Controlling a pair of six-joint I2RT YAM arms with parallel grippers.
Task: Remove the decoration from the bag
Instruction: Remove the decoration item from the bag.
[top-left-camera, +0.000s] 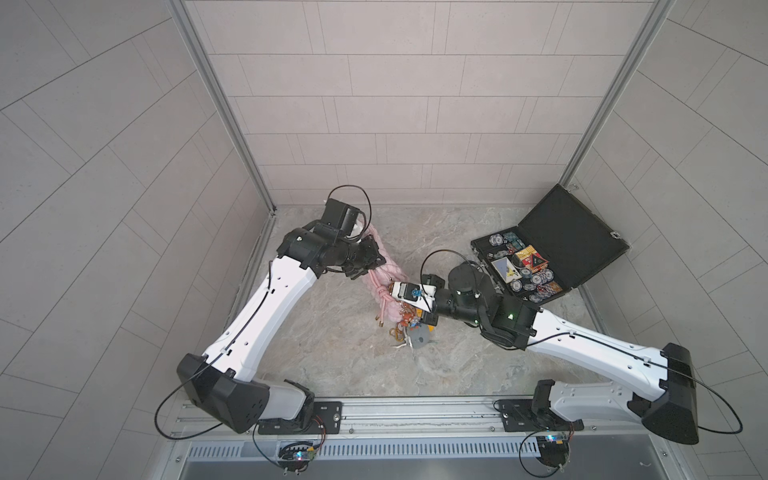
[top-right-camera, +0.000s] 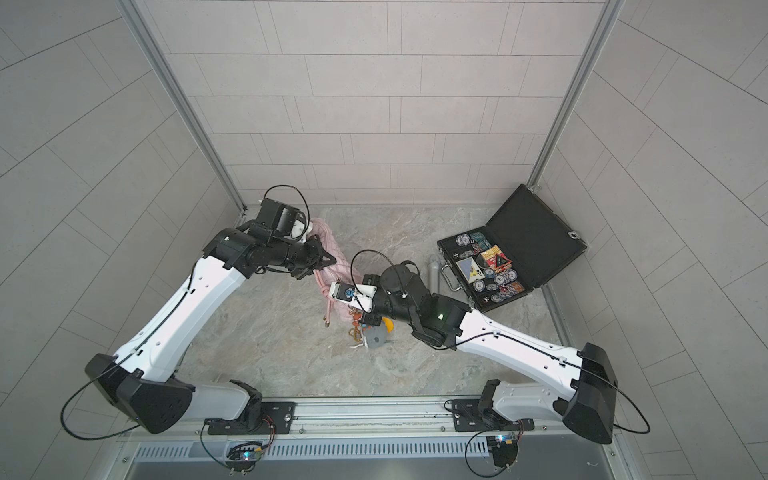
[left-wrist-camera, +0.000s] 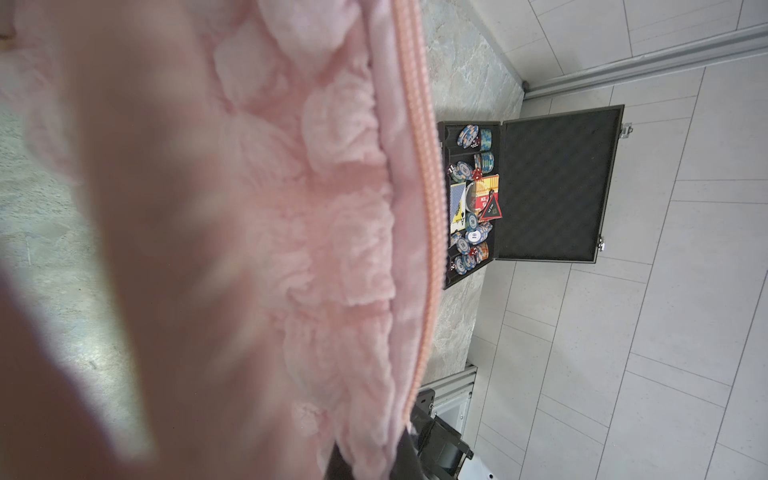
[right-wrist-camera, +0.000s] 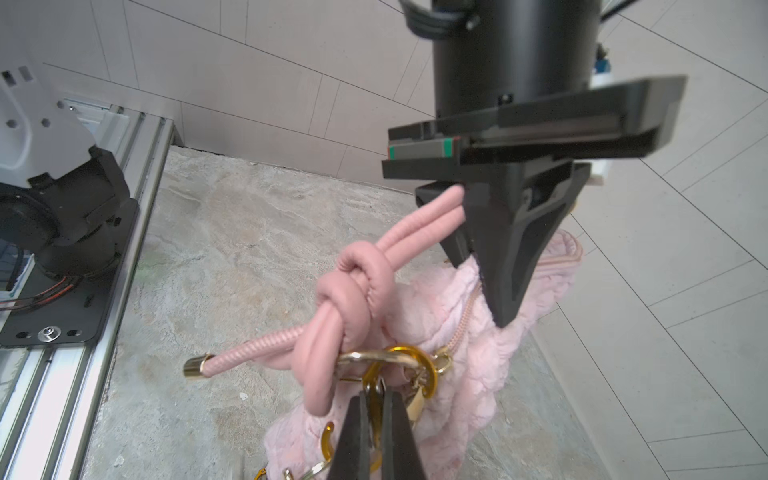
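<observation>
The pink fluffy bag (top-left-camera: 392, 270) (top-right-camera: 332, 266) (right-wrist-camera: 478, 374) hangs above the table, and its fabric fills the left wrist view (left-wrist-camera: 332, 249). My left gripper (top-left-camera: 372, 268) (right-wrist-camera: 494, 291) is shut on the bag's top edge by the zipper. The knotted pink cord straps (right-wrist-camera: 353, 286) run past it. The decoration (top-left-camera: 411, 326) (top-right-camera: 374, 334), a bunch of orange and grey charms on gold rings (right-wrist-camera: 430, 370), dangles from the bag's lower end. My right gripper (right-wrist-camera: 376, 395) is shut on its gold clasp. In both top views the wrist camera covers that gripper's fingers.
An open black case (top-left-camera: 573, 232) (top-right-camera: 536, 232) (left-wrist-camera: 548, 187) with poker chips and cards stands at the back right. A silver cylinder (top-right-camera: 433, 270) lies beside its handle. The metal rail (top-left-camera: 415, 409) runs along the table's front edge, and walls close in on three sides.
</observation>
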